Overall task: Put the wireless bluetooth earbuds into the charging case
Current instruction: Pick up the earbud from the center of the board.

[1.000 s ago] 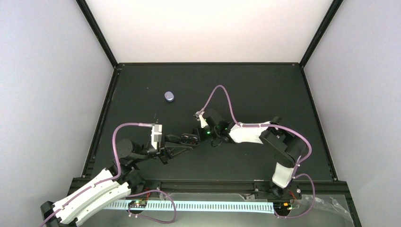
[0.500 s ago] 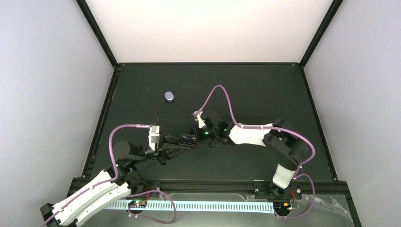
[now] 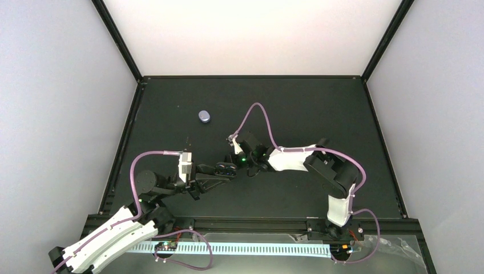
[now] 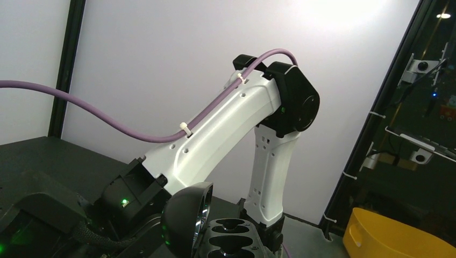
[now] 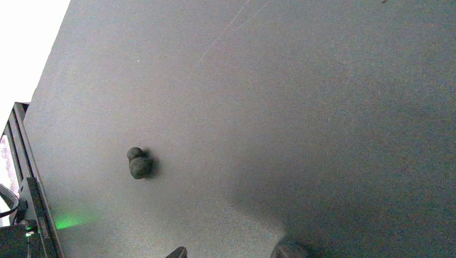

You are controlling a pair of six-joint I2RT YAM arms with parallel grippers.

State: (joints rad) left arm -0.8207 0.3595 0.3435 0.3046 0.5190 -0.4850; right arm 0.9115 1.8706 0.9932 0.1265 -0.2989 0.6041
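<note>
Left wrist, left gripper (image 3: 222,170) clamps open black clamshell (image 4: 228,240), wells (image 4: 228,229) look empty, right gripper (image 5: 234,251) apart near earbud (image 5: 140,164)

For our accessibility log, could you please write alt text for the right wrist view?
A small black earbud lies on the dark grey table, left of centre. Two fingertips of the right gripper peek in, apart, at the bottom edge.

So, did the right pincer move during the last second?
Yes. In the top view the right pincer has shifted left, closer to the table's left rail.
</note>
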